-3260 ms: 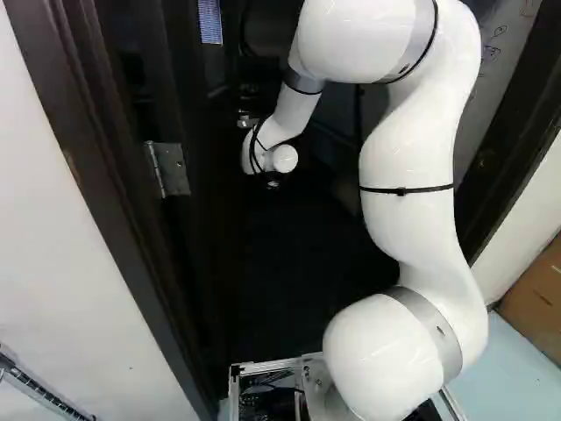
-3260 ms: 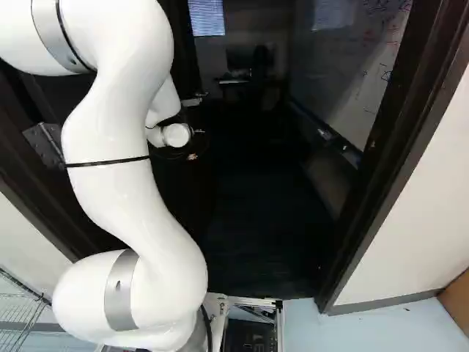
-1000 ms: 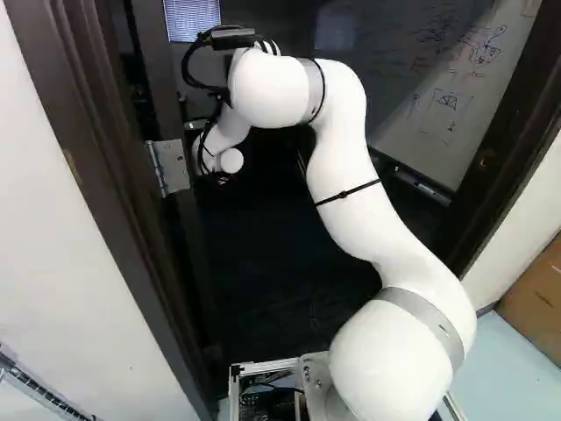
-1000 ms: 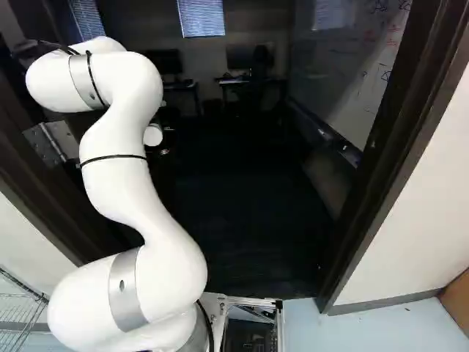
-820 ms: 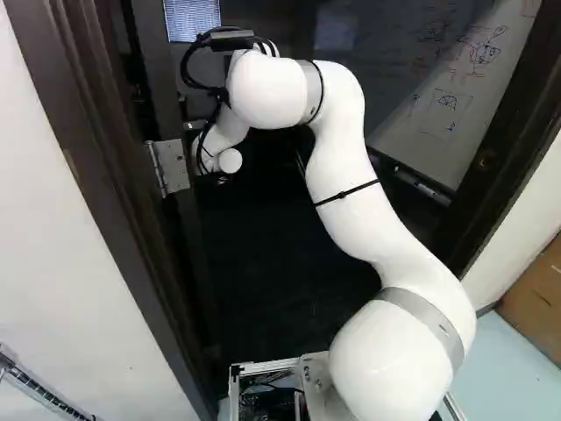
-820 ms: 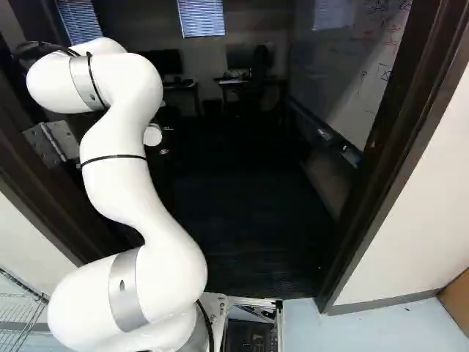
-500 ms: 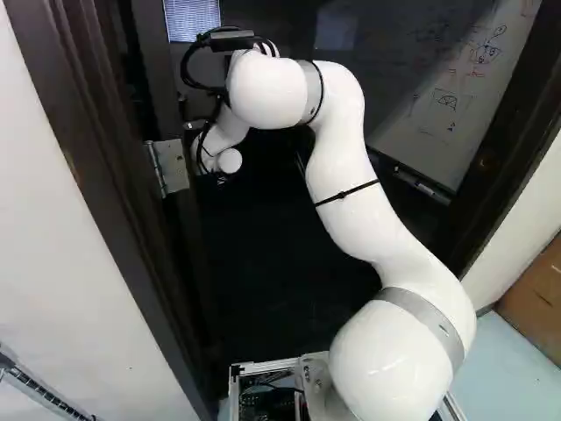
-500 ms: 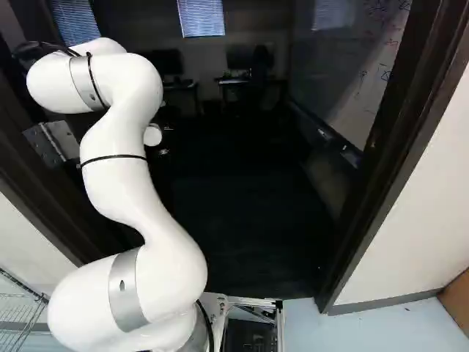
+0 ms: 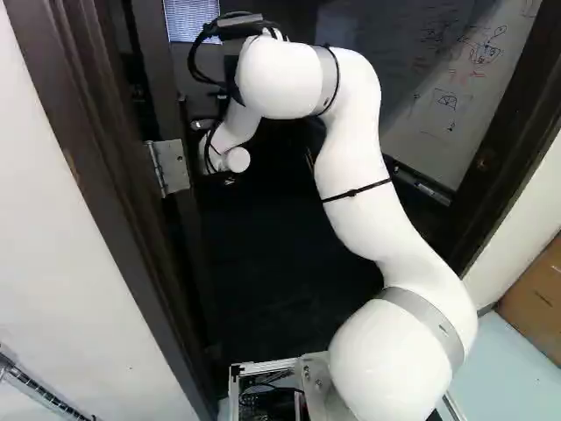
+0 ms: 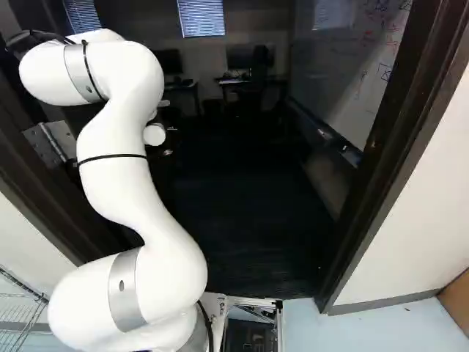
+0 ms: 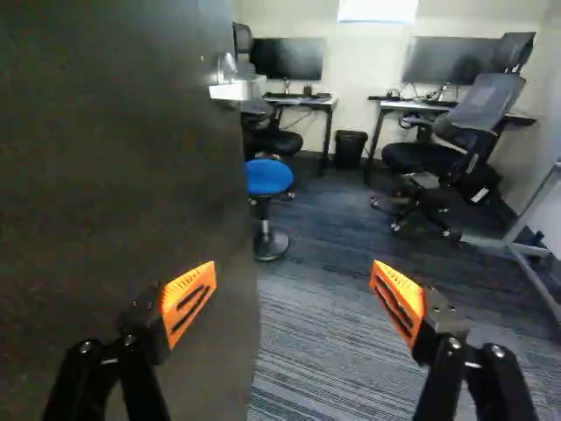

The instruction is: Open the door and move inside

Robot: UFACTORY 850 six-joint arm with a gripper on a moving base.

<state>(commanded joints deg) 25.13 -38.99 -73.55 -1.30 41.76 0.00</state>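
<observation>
– Door (image 11: 114, 193) first: any change?

– Swung wider into the room since the earliest view; no clear further swing lately. No shift of base (image 9: 316, 386) against door frame (image 10: 410, 147). Arm (image 9: 355, 189) drawn slightly back from furthest reach past the door's hinge side.

– Meaning for the task?

– Opening probably largely done; driving in likely next, perhaps after one more push. Base still short of the doorway, so moving inside not yet done.

– Edges and room?

– Carpet (image 11: 324, 281) running inward past the door's free edge. Whiteboard (image 9: 429, 114) across the opening from the door, a side to steer clear of. Office chair (image 11: 478, 114) deep inside, well apart from the door; blue stool (image 11: 267, 177) nearer, just beyond that free edge. Judged risk: arm or base catching the frame, or door drifting back.

– Gripper (image 11: 294, 285)?

– Fingers spread wide, nothing between; one over the door's face, other out past its free edge. Contact with the door: cannot tell. Handle (image 11: 232, 90) on the door, ahead, ungripped.
</observation>
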